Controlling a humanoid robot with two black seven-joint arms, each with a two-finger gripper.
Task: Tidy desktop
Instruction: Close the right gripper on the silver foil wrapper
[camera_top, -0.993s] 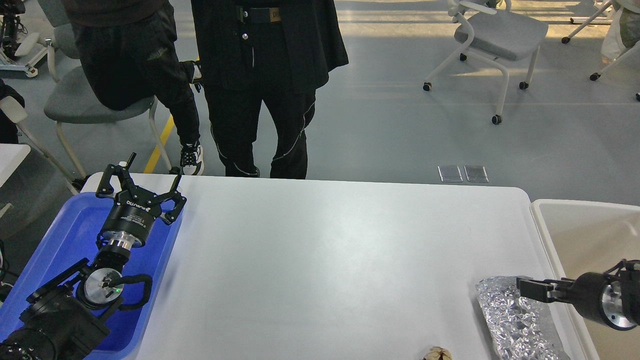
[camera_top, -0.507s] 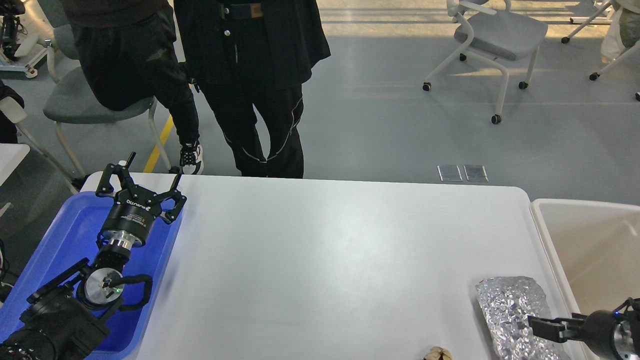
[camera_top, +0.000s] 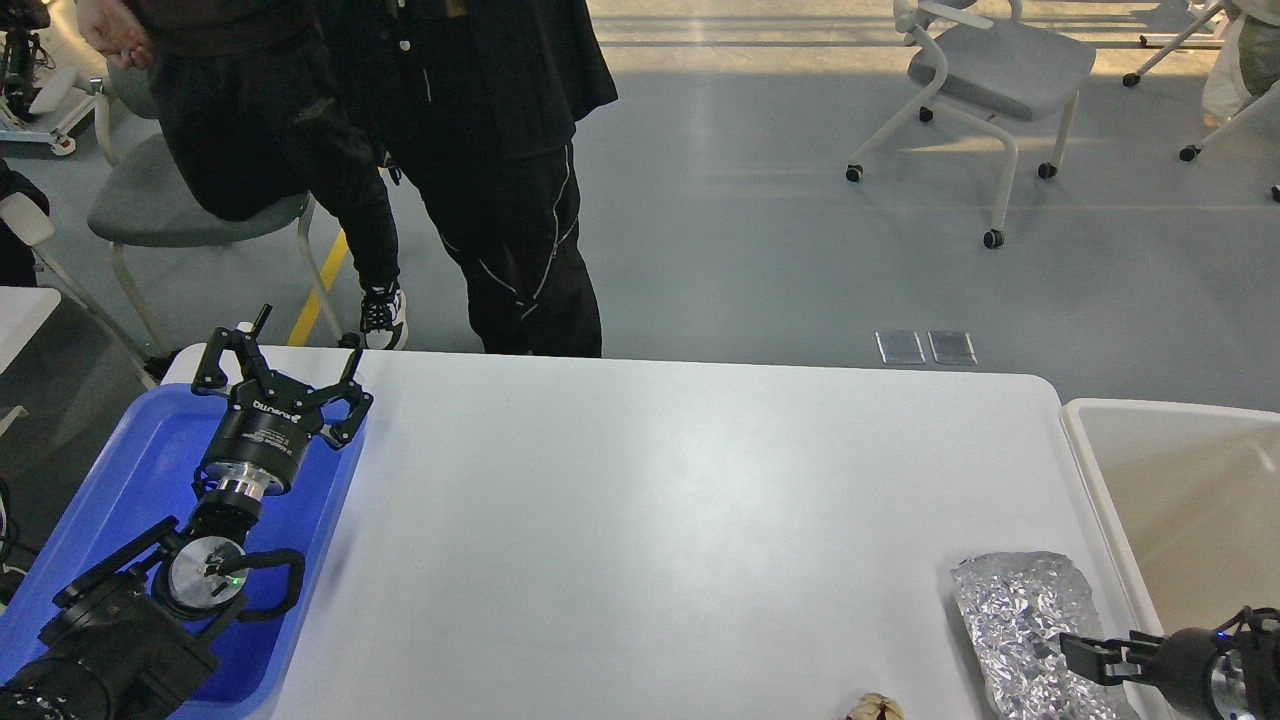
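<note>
- Toward eight o'clock, the left pincer (camera_top: 283, 352) hangs over the far end of the blue tray (camera_top: 120, 480), its two fingers (camera_top: 352, 405) spread wide apart with nothing between them.
- Its black arm runs back to the seven o'clock corner, lying above the tray's length.
- At four o'clock, the right pincer (camera_top: 1078, 656) points toward nine o'clock, seen nearly side-on; whether its fingers are apart or together, I cannot tell.
- That pincer's tip lies over the right part of the crinkled silver foil packet (camera_top: 1020, 620); contact cannot be told.
- Foil packet rests on the bench (camera_top: 650, 520) near its right edge, between four and five o'clock.
- At six o'clock, by the near edge, a small pale crumpled scrap (camera_top: 873, 708) sits on the bench, just left of the foil.
- Bench, the white desktop with rounded corners, fills the middle, with the tray along its left side.
- Beside its right edge at three o'clock stands the beige bin (camera_top: 1085, 450).
- Beyond the far edge, at eleven o'clock, stands a person in black (camera_top: 500, 150); a white chair (camera_top: 990, 70) is at one o'clock.
</note>
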